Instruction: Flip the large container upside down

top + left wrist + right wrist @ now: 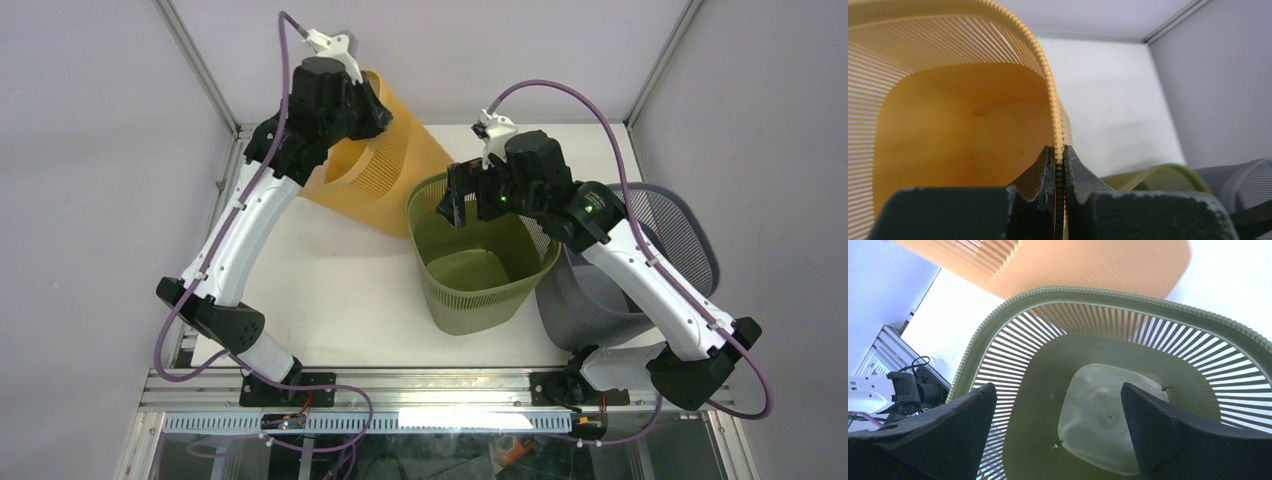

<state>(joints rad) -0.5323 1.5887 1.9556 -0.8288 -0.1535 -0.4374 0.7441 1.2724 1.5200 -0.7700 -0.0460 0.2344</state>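
The large orange slatted basket (pixel 400 170) is tilted at the back of the table, its mouth toward the upper left and its base near the green basket. My left gripper (pixel 365 92) is shut on its rim; in the left wrist view the jaws (pixel 1059 152) pinch the ribbed edge of the orange basket (pixel 948 125). My right gripper (pixel 452 205) is open and empty, hovering over the mouth of the upright green basket (pixel 480 275). In the right wrist view the right gripper (pixel 1058 386) frames the green basket's floor (pixel 1108 405), with the orange basket (pixel 1088 265) beyond.
A grey slatted basket (pixel 680 235) stands at the right, touching the green one and partly under my right arm; it also shows in the left wrist view (pixel 1243 175). Enclosure walls and frame posts border the white table (pixel 330 290).
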